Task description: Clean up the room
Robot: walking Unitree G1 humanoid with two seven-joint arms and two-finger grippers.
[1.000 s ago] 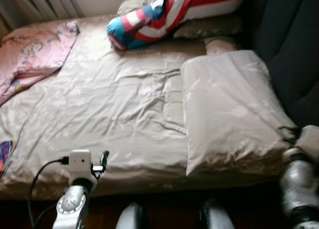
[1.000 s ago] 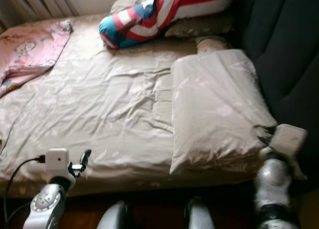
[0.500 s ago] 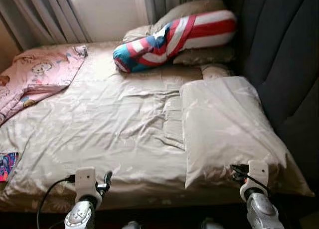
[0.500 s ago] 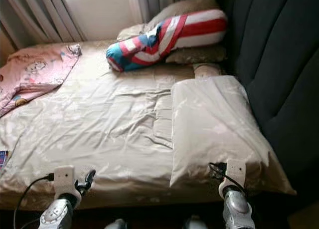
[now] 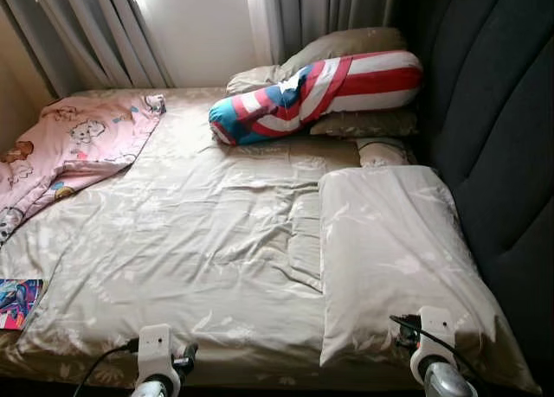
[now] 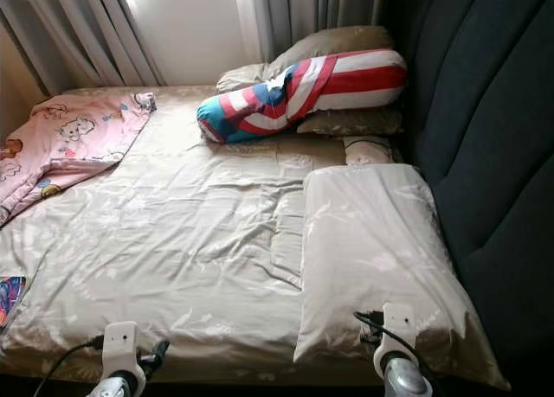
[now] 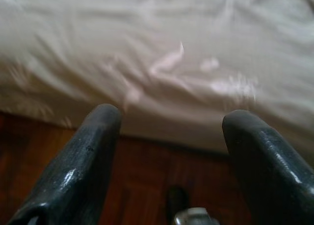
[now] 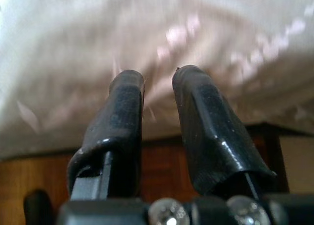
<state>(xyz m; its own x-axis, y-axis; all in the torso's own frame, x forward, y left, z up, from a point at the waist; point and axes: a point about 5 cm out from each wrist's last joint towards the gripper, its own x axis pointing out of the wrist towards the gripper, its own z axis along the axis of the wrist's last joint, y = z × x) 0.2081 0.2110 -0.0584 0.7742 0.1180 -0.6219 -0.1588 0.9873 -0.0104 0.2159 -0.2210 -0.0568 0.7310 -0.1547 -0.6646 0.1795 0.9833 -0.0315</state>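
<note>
bed: wide bed with wrinkled beige floral sheet (image 5: 199, 241), spans most of the frame; dark padded headboard (image 5: 493, 120) along the right edge
pillow, near: beige satin pillow in matching cover (image 5: 394, 250), lower right of the bed, long side against the headboard
pillows, far: red, white and blue striped bolster pillow (image 5: 316, 86) upper centre, lying tilted over two beige pillows (image 5: 346, 44) at the head end
blanket: pink cartoon-print blanket (image 5: 74, 146), crumpled, upper left, spilling over the left side of the bed
book: colourful flat booklet (image 5: 17, 291) at the left edge, lower left, on the sheet
window: grey curtains (image 5: 95, 34) across the top, bright wall between them
left end effector (image 7: 169, 137): low at bottom left, at the near side of the bed; fingers spread wide, nothing between them; wrist view looks at sheet edge and dark wood floor (image 7: 142, 176)
right end effector (image 8: 157, 102): low at bottom right, just short of the near pillow's corner; fingers nearly together with a narrow gap, holding nothing; beige fabric right ahead, no contact visible
wrists: white camera block on each, black cable on both (image 5: 154, 349) (image 5: 433, 328)
</note>
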